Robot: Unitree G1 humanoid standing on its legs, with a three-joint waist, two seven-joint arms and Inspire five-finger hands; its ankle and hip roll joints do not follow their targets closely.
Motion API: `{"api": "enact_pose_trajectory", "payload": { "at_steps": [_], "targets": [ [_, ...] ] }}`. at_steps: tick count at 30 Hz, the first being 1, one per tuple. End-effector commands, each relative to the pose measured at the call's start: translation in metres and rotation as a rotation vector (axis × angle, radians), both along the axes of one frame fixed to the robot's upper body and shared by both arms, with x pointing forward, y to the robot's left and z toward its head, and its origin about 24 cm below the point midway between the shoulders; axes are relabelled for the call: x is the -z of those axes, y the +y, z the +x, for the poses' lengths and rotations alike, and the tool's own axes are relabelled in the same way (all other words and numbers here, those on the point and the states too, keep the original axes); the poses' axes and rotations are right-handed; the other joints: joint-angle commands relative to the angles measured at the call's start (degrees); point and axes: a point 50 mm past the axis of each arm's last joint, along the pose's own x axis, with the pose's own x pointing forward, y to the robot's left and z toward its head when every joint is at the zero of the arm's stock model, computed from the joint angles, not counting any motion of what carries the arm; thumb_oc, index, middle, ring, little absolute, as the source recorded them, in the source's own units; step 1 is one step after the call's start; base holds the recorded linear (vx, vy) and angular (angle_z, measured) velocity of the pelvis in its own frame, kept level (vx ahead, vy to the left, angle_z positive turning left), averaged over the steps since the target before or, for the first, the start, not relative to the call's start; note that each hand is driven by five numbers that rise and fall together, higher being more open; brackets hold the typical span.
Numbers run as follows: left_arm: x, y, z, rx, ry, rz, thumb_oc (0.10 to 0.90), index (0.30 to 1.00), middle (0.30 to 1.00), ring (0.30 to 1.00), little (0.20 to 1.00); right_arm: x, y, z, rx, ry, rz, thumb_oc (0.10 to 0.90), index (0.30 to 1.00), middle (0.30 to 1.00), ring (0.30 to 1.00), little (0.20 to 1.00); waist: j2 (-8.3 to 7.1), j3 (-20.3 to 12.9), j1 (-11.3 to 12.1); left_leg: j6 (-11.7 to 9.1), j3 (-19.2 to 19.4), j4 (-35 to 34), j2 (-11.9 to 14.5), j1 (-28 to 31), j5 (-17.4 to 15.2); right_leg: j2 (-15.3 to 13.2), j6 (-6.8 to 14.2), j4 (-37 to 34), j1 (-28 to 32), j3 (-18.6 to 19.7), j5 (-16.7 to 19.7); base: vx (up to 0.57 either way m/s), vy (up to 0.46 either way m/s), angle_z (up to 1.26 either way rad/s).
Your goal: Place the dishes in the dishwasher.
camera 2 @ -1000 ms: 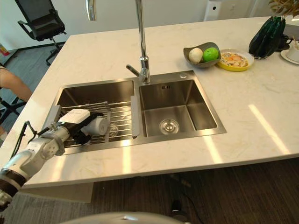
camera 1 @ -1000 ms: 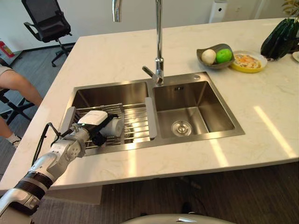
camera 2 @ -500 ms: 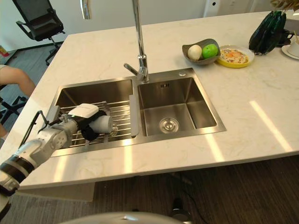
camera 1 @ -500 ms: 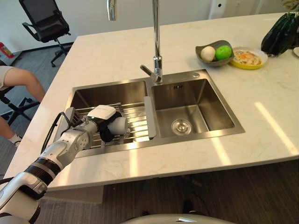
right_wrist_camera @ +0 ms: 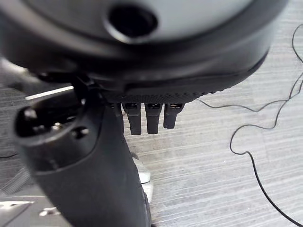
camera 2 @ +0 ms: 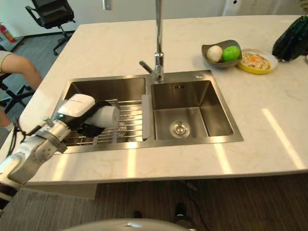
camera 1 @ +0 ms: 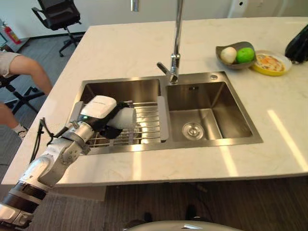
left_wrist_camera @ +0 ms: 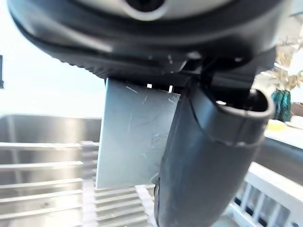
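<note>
Left robot hand curled round a pale cup — long axis roughly level, apparently pointing toward the faucet — above the wire rack in the sink; right robot hand, fingers relaxed, hangs over the floor.

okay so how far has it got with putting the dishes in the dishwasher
Nothing looks loaded yet. In hand: the left hand is curled round a white cylindrical cup, held on its side above the wire drying rack in the left basin of the steel sink. The right hand hangs idle over grey floor. Left: carrying the cup to the dishwasher.
</note>
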Motion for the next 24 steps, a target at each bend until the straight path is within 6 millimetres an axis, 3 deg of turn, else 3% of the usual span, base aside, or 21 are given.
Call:
{"api": "enact_pose_trajectory", "payload": {
  "at_steps": [1,2,3,4,5,6,8,9,10,13,16,18,20,22,24],
  "targets": [
    [-0.082,0.001,-0.001,0.046,-0.397,-0.168,0.4,0.3,0.3,0.3,0.3,0.001,0.006,0.011,-0.014,-0.012,0.019,0.8,0.9,0.9,0.9,0.9,-1.57,-1.6,0.3,0.0,0.3,0.2,-2.4,-1.1,-2.5,-3.7,7.5,4.3,2.0,-1.4,-4.6,-0.16,-0.001,0.02],
    [-0.082,0.003,-0.007,0.065,-0.442,-0.44,0.4,0.3,0.3,0.3,0.3,0.002,0.008,0.015,-0.026,-0.023,0.026,0.8,0.9,0.9,0.9,0.9,-1.81,-0.9,0.2,0.5,-0.3,0.2,-2.4,-2.0,-1.3,-3.0,7.3,8.5,0.1,2.4,-5.0,-0.2,0.004,0.02],
    [-0.081,0.005,-0.009,0.071,-0.456,-0.562,0.4,0.3,0.3,0.3,0.3,0.002,0.008,0.019,-0.031,-0.035,0.025,0.8,0.9,0.9,0.9,0.9,-1.7,-0.5,0.3,0.9,-0.9,0.2,-2.3,-2.8,-0.7,-1.8,6.8,11.1,-0.6,4.9,-7.1,-0.17,0.003,0.03],
    [-0.081,0.006,-0.01,0.069,-0.455,-0.563,0.4,0.3,0.3,0.3,0.3,0.002,0.007,0.018,-0.032,-0.035,0.025,0.8,0.9,0.9,0.9,0.9,-1.67,-0.8,0.3,0.8,-0.8,0.2,-2.3,-2.8,-1.1,-1.8,6.9,11.4,-0.8,5.1,-7.6,-0.11,-0.006,0.06],
    [-0.08,0.008,-0.012,0.09,-0.453,-0.688,0.4,0.3,0.3,0.3,0.3,0.001,0.008,0.023,-0.031,-0.049,0.028,0.8,0.9,0.9,0.9,0.9,-1.55,-0.6,0.6,1.2,-1.5,0.2,-2.4,-3.7,-0.4,-0.4,6.2,13.8,-0.8,7.0,-9.8,-0.16,-0.053,0.03],
    [-0.075,0.011,-0.014,0.129,-0.438,-0.927,0.4,0.3,0.3,0.3,0.3,0.001,0.009,0.029,-0.017,-0.071,0.042,0.8,0.9,0.9,0.9,0.9,-1.56,-0.7,1.3,1.5,-3.4,0.6,-2.9,-5.5,1.3,2.1,4.7,17.3,0.4,8.7,-12.5,-0.19,-0.055,0.05],
    [-0.07,0.013,-0.012,0.132,-0.426,-1.028,0.4,0.3,0.3,0.3,0.3,0.0,0.007,0.032,-0.015,-0.082,0.037,0.8,0.9,0.9,0.9,0.9,-1.76,-1.2,1.7,1.5,-4.8,1.0,-3.3,-6.7,2.0,3.3,4.0,17.6,1.1,9.0,-13.5,-0.13,-0.135,0.66],
    [-0.07,0.018,-0.014,0.111,-0.434,-1.012,0.4,0.3,0.3,0.3,0.3,-0.001,0.006,0.036,-0.02,-0.102,0.039,0.8,0.9,0.9,0.9,0.9,-2.88,-1.5,3.2,1.2,-6.7,2.2,-4.3,-8.5,3.2,3.9,2.2,14.6,3.9,8.5,-14.8,-0.09,-0.18,0.88],
    [-0.07,0.018,-0.014,0.11,-0.434,-1.011,0.4,0.3,0.3,0.3,0.3,-0.001,0.006,0.036,-0.021,-0.101,0.04,0.8,0.9,0.9,0.9,0.9,-2.97,-1.4,2.8,1.2,-7.0,2.3,-4.4,-8.5,3.1,3.9,2.2,14.2,4.3,8.1,-14.7,-0.11,-0.225,0.64],
    [-0.066,0.03,-0.022,0.051,-0.452,-1.0,0.4,0.3,0.3,0.3,0.3,-0.001,0.009,0.039,-0.042,-0.107,0.05,0.8,0.9,0.9,0.9,0.9,-3.8,-1.6,4.7,0.1,-8.6,3.1,-4.7,-11.4,5.3,5.0,0.4,8.9,6.5,7.9,-15.3,-0.13,-0.219,0.7],
    [-0.06,0.037,-0.026,0.009,-0.461,-1.008,0.4,0.3,0.3,0.3,0.3,-0.002,0.004,0.039,-0.05,-0.114,0.034,0.8,0.9,0.9,0.9,0.9,-2.93,-0.1,5.8,-2.0,-10.7,3.4,-4.2,-14.3,8.6,6.3,-0.9,6.1,6.9,7.1,-15.2,-0.21,-0.191,0.46],
    [-0.058,0.036,-0.026,0.006,-0.46,-1.021,0.4,0.3,0.3,0.3,0.3,-0.004,-0.005,0.038,-0.03,-0.121,0.007,0.8,0.9,0.9,0.9,0.9,-1.71,1.3,5.8,-3.7,-12.3,3.4,-4.6,-16.7,11.0,6.8,-1.0,4.2,7.1,4.6,-14.5,-0.27,-0.134,1.17],
    [-0.055,0.032,-0.022,0.011,-0.454,-1.048,0.4,0.3,0.3,0.3,0.3,-0.007,-0.017,0.036,0.02,-0.136,-0.028,0.8,0.9,0.9,0.9,0.9,-0.97,2.7,5.1,-4.8,-9.5,3.5,-4.4,-18.5,11.8,6.2,-0.9,3.1,7.4,1.5,-14.2,-0.27,-0.048,1.05],
    [-0.052,0.031,-0.021,0.009,-0.446,-1.058,0.4,0.3,0.3,0.3,0.3,-0.008,-0.024,0.029,0.119,-0.137,-0.036,0.8,0.9,0.9,0.9,0.9,-0.74,2.9,4.1,-4.3,-2.7,4.5,-1.7,-18.3,10.2,5.1,-0.8,2.8,7.0,-1.7,-13.5,-0.23,0.02,1.09],
    [-0.05,0.031,-0.024,0.005,-0.432,-1.034,0.4,0.3,0.3,0.3,0.3,-0.007,-0.021,0.021,0.154,-0.115,-0.022,0.8,0.9,0.9,0.9,0.9,-0.87,2.5,3.7,-4.2,-1.8,5.0,0.1,-16.3,9.3,4.3,-0.9,2.7,7.2,-3.9,-13.2,-0.14,0.037,1.04]
  ]
}}
